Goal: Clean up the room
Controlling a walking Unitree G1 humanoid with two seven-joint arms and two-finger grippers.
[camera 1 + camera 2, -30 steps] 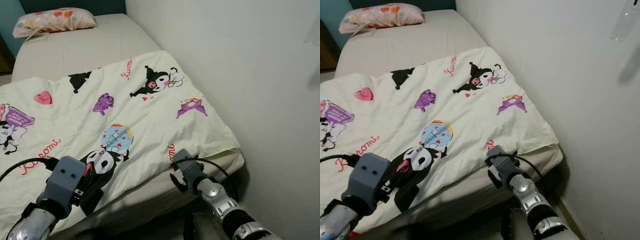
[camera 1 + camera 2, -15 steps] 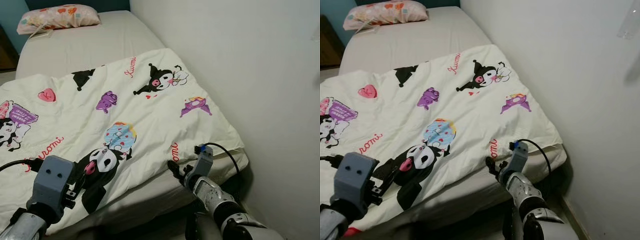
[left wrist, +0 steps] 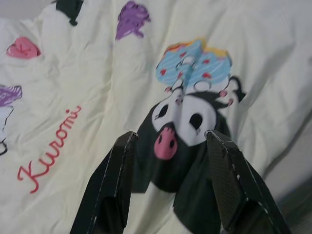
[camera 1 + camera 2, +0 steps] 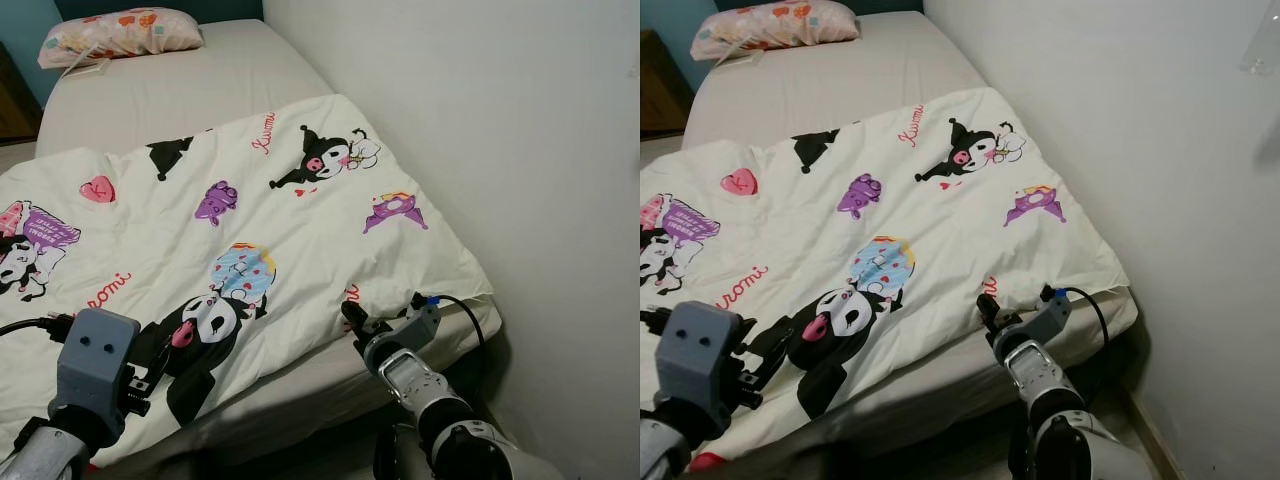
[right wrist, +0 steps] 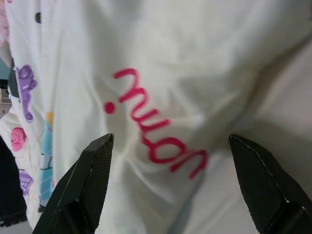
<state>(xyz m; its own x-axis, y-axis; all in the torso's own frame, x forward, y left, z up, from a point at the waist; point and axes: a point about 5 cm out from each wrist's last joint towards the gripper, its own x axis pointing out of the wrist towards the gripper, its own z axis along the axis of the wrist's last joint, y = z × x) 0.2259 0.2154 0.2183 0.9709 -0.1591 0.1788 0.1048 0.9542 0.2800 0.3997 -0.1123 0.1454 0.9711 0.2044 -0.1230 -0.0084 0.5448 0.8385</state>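
A cream blanket (image 4: pixel 260 230) printed with black cartoon characters and red lettering lies spread over the near half of the bed. My left gripper (image 4: pixel 155 360) hovers open above the black character print (image 3: pixel 180 122) near the blanket's front edge. In the left wrist view its two fingers (image 3: pixel 117 185) stand wide apart with nothing between them. My right gripper (image 4: pixel 352 315) is at the blanket's front right edge, open. In the right wrist view the gripper (image 5: pixel 171 141) points at the red lettering (image 5: pixel 156 126), with the blanket's fold between its spread fingers.
The bare beige mattress (image 4: pixel 170 90) runs back to a flowered pillow (image 4: pixel 120 35) at the head. A white wall (image 4: pixel 500 120) borders the bed's right side. Dark floor shows below the bed's foot, between my arms.
My right wrist has rolled over and its fingers have come up to the blanket's edge by the red lettering. The left arm has shifted a little left in the view.
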